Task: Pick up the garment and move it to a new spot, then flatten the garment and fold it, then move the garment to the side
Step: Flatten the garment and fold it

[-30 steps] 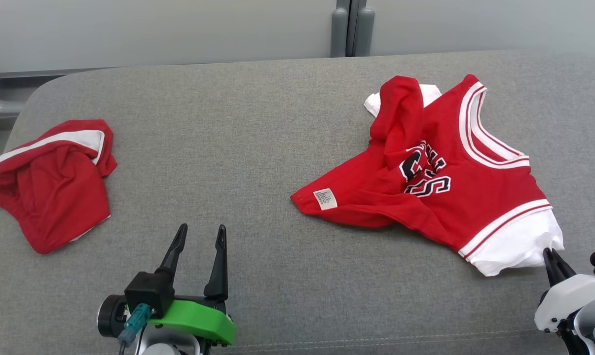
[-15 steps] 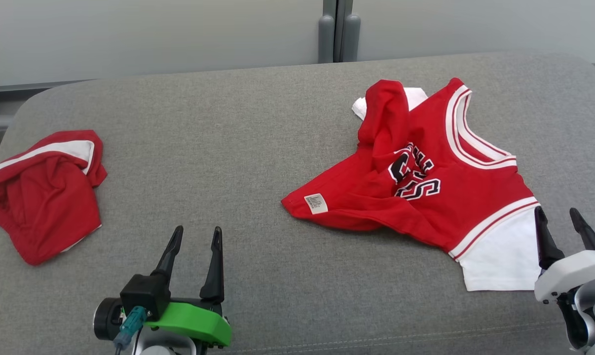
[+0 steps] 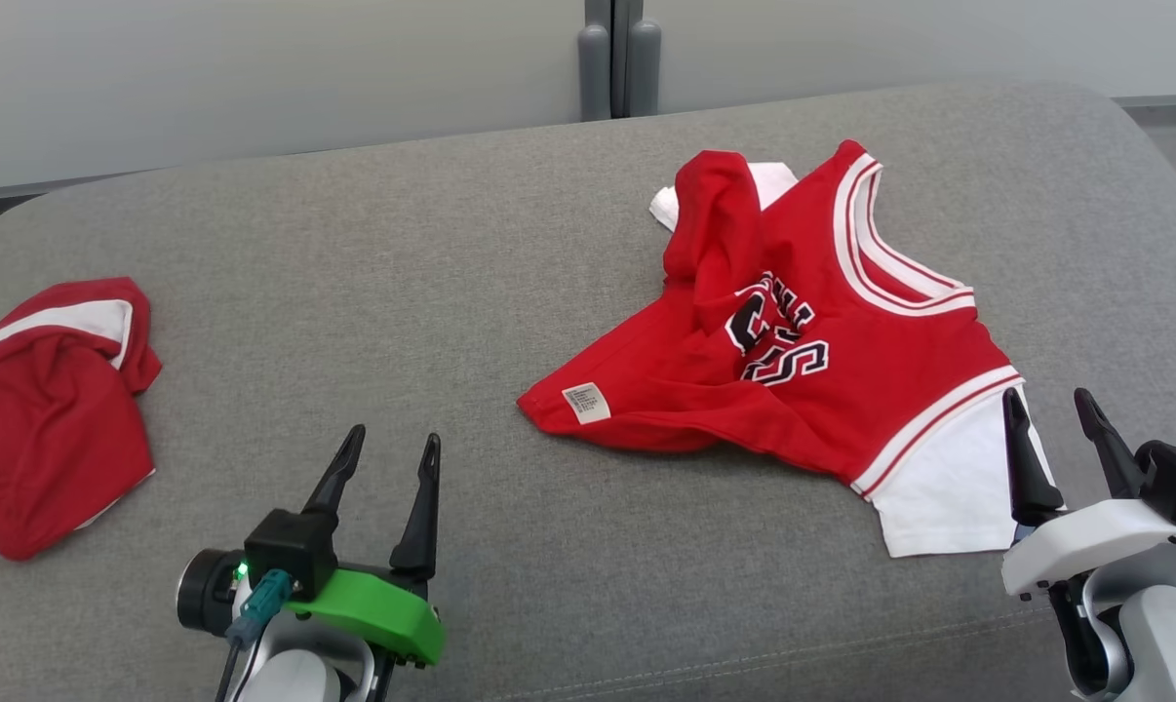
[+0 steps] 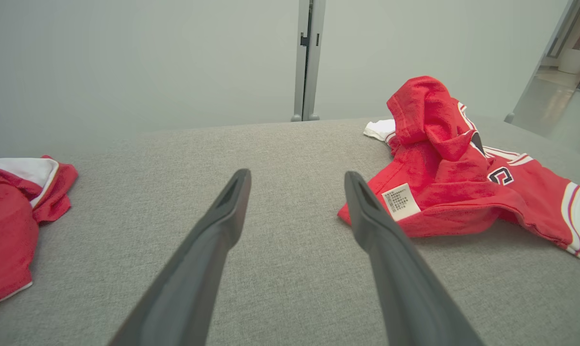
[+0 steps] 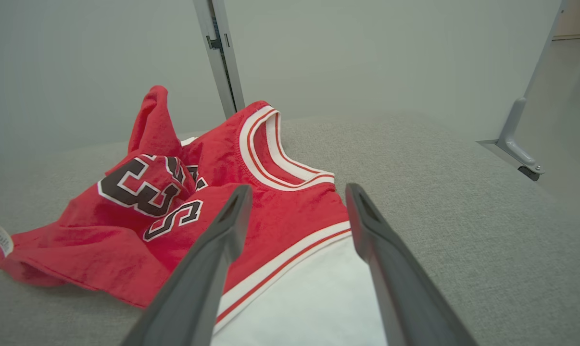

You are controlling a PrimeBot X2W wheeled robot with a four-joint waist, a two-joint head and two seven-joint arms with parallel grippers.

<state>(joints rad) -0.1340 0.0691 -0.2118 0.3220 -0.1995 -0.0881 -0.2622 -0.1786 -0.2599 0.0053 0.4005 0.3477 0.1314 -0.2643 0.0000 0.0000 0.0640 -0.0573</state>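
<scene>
The right gripper (image 3: 1044, 400), at four o'clock in the head view, is released, its fingers spread and empty at the white edge of the red jersey (image 3: 842, 370). The jersey lies crumpled on the grey cushion (image 3: 451, 292), toward two o'clock. The left gripper (image 3: 395, 436), at seven o'clock, is likewise released and empty. A second red garment (image 3: 52, 419) lies at nine o'clock.

A: What lies on the grey fabric surface (image 3: 451, 292)?
B: A red jersey (image 3: 842, 370), rumpled, label showing, toward the right; bunched red shorts (image 3: 42, 429) with a white stripe at the far left; the two well apart.
</scene>
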